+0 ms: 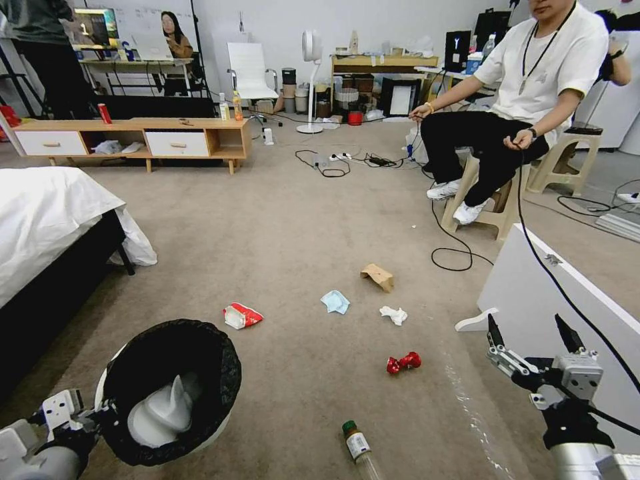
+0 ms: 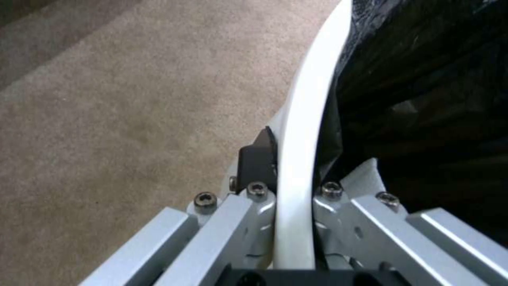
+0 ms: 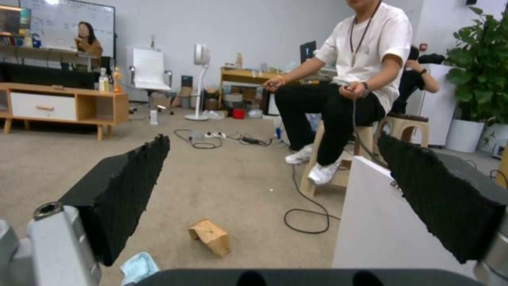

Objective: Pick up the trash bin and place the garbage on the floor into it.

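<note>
1. The left gripper (image 2: pixel 293 198) clamps the white rim of the trash bin (image 1: pixel 167 393), held at the robot's lower left above the floor (image 1: pixel 300 220).
2. The right gripper (image 1: pixel 530 333) hovers at the lower right, jaws spread wide and holding nothing.
3. 6 pieces of litter lie scattered on the carpet: snack packet (image 1: pixel 242 315), mask (image 1: pixel 335 301), tissue (image 1: pixel 393 315), paper bag (image 1: pixel 377 277), crushed can (image 1: pixel 403 363), bottle (image 1: pixel 356 443).

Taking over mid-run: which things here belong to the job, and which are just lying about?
Job: bin, clamped at its rim by left gripper; snack packet, mask, tissue, paper bag, crushed can, bottle; right gripper, open, empty.

Lying about: bed, cabinet, fan, cables, white panel.
</note>
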You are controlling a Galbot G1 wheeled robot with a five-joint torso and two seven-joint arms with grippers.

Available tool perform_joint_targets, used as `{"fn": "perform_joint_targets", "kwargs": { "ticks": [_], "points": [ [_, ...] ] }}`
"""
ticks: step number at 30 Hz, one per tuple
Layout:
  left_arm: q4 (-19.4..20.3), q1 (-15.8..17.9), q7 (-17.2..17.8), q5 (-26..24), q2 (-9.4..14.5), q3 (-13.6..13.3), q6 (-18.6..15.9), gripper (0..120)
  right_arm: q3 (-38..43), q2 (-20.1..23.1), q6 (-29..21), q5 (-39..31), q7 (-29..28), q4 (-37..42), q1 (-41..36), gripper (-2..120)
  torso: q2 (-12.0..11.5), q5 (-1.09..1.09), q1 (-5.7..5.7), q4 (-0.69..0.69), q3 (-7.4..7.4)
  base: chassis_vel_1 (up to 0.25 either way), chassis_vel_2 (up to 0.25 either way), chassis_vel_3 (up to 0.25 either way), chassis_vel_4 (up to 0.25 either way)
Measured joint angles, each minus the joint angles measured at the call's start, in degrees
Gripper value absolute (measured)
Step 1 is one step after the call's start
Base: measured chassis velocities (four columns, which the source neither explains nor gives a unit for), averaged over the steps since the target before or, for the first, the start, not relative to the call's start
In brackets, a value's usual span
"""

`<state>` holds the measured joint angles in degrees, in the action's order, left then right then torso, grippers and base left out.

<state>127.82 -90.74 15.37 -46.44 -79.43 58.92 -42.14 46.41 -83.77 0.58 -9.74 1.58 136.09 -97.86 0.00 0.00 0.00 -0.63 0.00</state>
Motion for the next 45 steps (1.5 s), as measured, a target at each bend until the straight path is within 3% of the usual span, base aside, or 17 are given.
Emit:
{"fn": "perform_joint_targets", "kwargs": {
  "ticks": [16,22,25,29,31,34,36,39,45],
  "points": [
    [0.4,-0.2,-0.1,0.5,-0.2,-0.6,0.0,2,-0.2,0.4,-0.6,-0.2,0.0,0.3,-0.1,100,0.0,0.0,0.0,0.0,0.0,0.0,0.0,0.0,0.0],
    [0.5,-0.3,-0.4,1.2,-0.5,-1.3,0.0,2,-1.2,2.5,-4.4,-2.6,-0.9,0.9,-0.1,100,0.0,0.01,0.0,-0.01,0.0,0.0,0.0,0.0,0.0],
    [0.6,-0.4,-0.6,1.9,-1.0,-1.8,0.0,2,-3.2,8.1,-13.4,-12.5,-4.1,2.4,-0.3,100,0.0,0.0,0.0,0.01,0.0,0.0,0.0,0.0,0.0],
    [0.7,-0.6,-0.6,2.1,-1.3,-1.9,0.0,2,-4.5,11.7,-18.3,-18.4,-6.7,2.8,-0.1,100,0.0,0.0,0.0,-0.01,0.0,0.0,0.0,0.0,0.0],
    [0.9,-0.7,-0.7,2.4,-1.6,-2.0,0.0,2,-5.8,16.3,-25.6,-26.1,-10.2,3.0,1.4,100,0.0,0.01,0.0,0.01,0.0,0.0,0.0,0.0,0.0],
    [0.9,-0.8,-0.7,2.6,-1.8,-2.0,0.0,2,-6.3,18.5,-28.6,-29.1,-11.3,2.9,2.2,100,0.0,0.01,0.0,0.0,0.0,0.0,0.0,0.0,0.0],
    [0.9,-0.8,-0.7,2.8,-2.1,-2.0,0.0,2,-7.5,23.1,-32.9,-34.1,-13.4,1.9,3.4,100,0.0,0.0,0.0,0.01,0.0,0.0,0.0,0.0,0.0],
    [0.9,-0.8,-0.7,2.9,-2.4,-1.9,0.0,2,-8.8,26.4,-36.9,-38.3,-15.2,0.7,4.2,100,0.0,0.0,0.0,0.0,0.0,0.0,0.0,0.0,0.0],
    [0.6,-0.7,-0.7,3.5,-2.9,-1.6,0.0,2,-12.4,29.8,-42.2,-43.6,-19.6,-2.3,6.2,100,0.0,0.01,0.0,0.0,0.0,0.0,0.0,0.0,0.0]
  ]
}}
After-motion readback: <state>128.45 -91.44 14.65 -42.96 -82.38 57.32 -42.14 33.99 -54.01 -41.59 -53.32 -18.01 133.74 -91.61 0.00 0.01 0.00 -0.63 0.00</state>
